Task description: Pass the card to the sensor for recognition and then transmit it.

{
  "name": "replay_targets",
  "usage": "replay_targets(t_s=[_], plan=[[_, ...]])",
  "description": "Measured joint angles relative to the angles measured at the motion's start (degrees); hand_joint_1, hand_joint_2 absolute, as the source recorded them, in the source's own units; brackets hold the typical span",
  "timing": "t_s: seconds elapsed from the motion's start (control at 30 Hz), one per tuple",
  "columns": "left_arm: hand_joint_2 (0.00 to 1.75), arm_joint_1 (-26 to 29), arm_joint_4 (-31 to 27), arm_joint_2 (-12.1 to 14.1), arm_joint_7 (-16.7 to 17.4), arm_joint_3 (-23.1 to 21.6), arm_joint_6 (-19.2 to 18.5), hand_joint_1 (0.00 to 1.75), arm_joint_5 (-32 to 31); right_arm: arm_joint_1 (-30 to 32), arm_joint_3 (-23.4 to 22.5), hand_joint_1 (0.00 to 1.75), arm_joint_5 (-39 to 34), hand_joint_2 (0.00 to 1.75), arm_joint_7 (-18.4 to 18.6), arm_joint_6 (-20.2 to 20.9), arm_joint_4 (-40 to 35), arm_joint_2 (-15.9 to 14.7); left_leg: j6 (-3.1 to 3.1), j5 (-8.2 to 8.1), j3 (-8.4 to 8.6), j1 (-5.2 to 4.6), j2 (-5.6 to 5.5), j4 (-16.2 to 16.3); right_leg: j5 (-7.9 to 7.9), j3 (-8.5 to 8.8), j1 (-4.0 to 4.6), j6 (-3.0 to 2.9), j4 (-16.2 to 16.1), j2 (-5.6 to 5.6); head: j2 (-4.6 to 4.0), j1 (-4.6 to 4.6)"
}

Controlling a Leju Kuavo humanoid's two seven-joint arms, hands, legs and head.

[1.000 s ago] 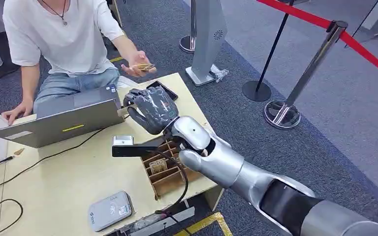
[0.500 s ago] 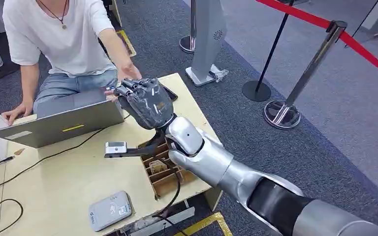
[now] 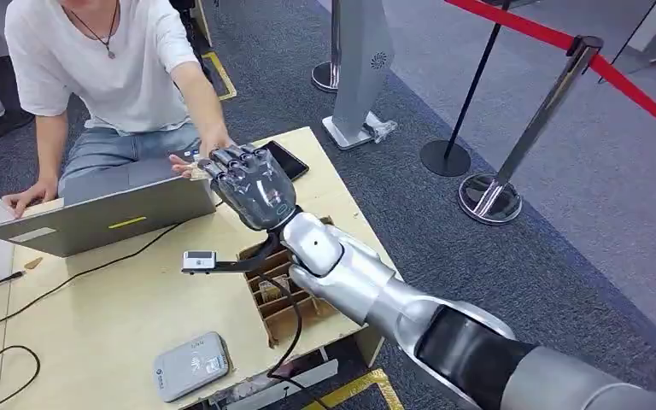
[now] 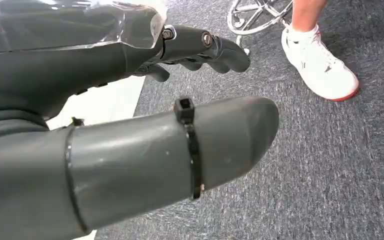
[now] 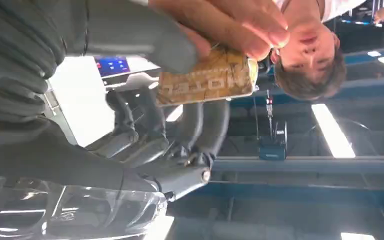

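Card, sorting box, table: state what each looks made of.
Card: looks like printed plastic or coated paper, tan with a slight sheen; can't tell which. Sorting box: brown corrugated cardboard, raw edges on the dividers. Table: pale wood board, matte, likely plywood or laminate.

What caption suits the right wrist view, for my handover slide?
Person's hand takes a hotel card from the robot's right hand.
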Motion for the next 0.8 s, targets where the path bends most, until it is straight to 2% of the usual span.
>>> replay_targets(t_s=[0.3,0.53,0.63,0.7,0.77,0.8], plan=[[0.00,-0.01,0.00,0.00,0.83,0.00,0.26,0.00,0.02,-0.01,-0.04,0.00,-0.39,0.00,-0.61,-0.20,1.14,0.81,0.00,0.00,0.00,0.00,0.00,0.00,0.00,0.00,0.00,0.00,0.00,0.01,0.00,0.00],[0.00,0.00,0.00,0.00,0.81,0.00,0.24,0.00,0.33,0.55,-0.28,0.00,-8.84,0.00,-5.30,-0.13,-0.89,0.96,0.00,0.00,0.00,0.00,0.00,0.00,0.00,-0.01,0.00,0.00,-0.01,0.01,0.00,0.00],[0.00,0.01,0.00,0.00,0.81,0.00,0.37,0.00,0.72,1.76,-0.46,0.00,-16.83,0.00,-8.82,1.26,-3.71,0.96,0.00,0.00,0.01,0.00,0.00,0.00,0.00,-0.01,0.00,0.00,-0.01,0.01,0.00,0.00],[0.00,0.01,0.00,0.00,0.81,0.00,0.42,0.00,1.05,2.98,-0.66,0.00,-24.39,0.00,-11.99,4.12,-5.92,0.96,0.00,0.00,0.01,0.00,0.00,0.00,0.00,-0.01,0.00,0.00,-0.01,0.00,0.00,0.02],[0.00,0.02,0.00,0.00,0.81,0.00,0.44,0.00,1.31,4.58,-1.09,0.00,-35.29,0.00,-15.75,9.13,-8.60,0.98,0.00,-0.01,0.00,0.00,0.00,0.00,-0.01,-0.01,0.00,0.00,-0.01,0.00,0.00,0.00],[0.00,0.04,0.00,0.00,0.81,0.02,0.46,0.00,1.44,5.66,-1.40,0.00,-44.48,0.00,-18.06,13.85,-10.83,1.03,0.00,-0.01,0.00,0.00,-0.01,0.00,-0.01,-0.01,0.00,0.00,-0.01,0.00,0.00,0.02]])
